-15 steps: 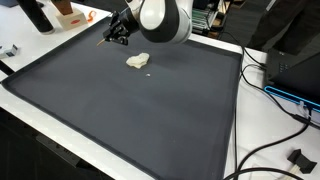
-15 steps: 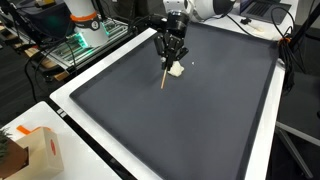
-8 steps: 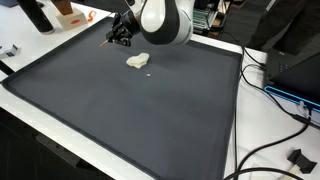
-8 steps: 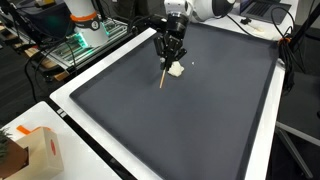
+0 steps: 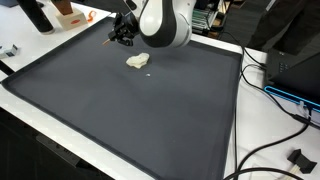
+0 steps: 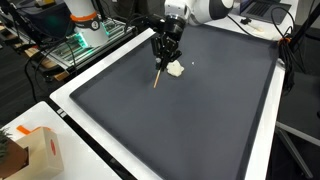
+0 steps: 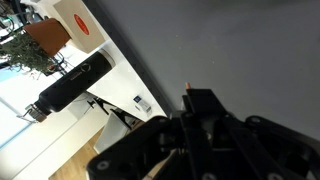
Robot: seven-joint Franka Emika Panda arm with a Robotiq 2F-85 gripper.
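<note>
My gripper (image 5: pixel 122 35) (image 6: pixel 165 54) hovers over the far part of the dark grey mat (image 5: pixel 150 110) (image 6: pixel 190 110). It is shut on a thin wooden stick (image 6: pixel 158 77) that points down to the mat, tilted. The stick also shows in an exterior view (image 5: pixel 108 42). A small white crumpled lump (image 5: pixel 138 62) (image 6: pixel 175 69) lies on the mat just beside the gripper, apart from the stick. In the wrist view the black jaws (image 7: pixel 195 105) fill the lower frame, with the stick's tip (image 7: pixel 187 87) showing between them.
An orange and white box (image 5: pixel 68 13) (image 7: pixel 75 25) and a black cylinder (image 5: pixel 35 15) (image 7: pixel 75 85) stand off the mat's far edge. A cardboard box (image 6: pixel 40 150) sits at a near corner. Cables (image 5: pixel 275 100) and a monitor lie beside the mat.
The gripper with the stick has shifted slightly away from the white lump, towards the mat's edge. The lump has not moved.
</note>
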